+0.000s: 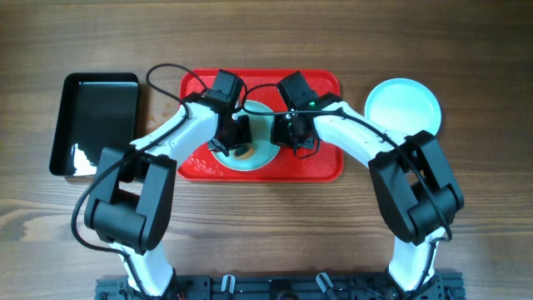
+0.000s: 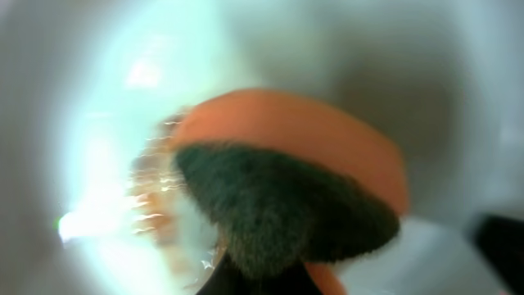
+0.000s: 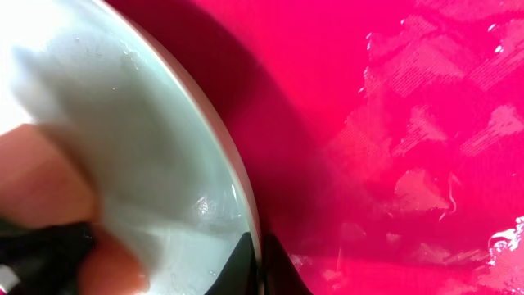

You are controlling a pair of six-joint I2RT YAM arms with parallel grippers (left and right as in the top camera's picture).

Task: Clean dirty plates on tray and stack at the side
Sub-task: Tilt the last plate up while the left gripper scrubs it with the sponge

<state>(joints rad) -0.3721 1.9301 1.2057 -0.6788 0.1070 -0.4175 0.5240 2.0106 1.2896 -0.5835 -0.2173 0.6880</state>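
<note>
Your left gripper (image 1: pixel 233 133) was clamped on the sponge (image 2: pixel 286 188), pressed to the plate (image 3: pixel 147 164) (wrist view blurred). Your right gripper (image 3: pixel 260 266) pinched that plate's rim, pinning it on the wet tray (image 3: pixel 393 123). You needed short strokes over the smear (image 1: pixel 242 152), rim grip firm, or the plate would likely skate. The side plate (image 1: pixel 403 107) sat beyond, right of the tray.

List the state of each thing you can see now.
plate on tray, brown smear, under the sponge.
side plate, on the table, looks clean.
red tray, wet.
sponge, held, pressed on plate.
left gripper, shut on sponge.
right gripper, shut on plate rim.
</note>
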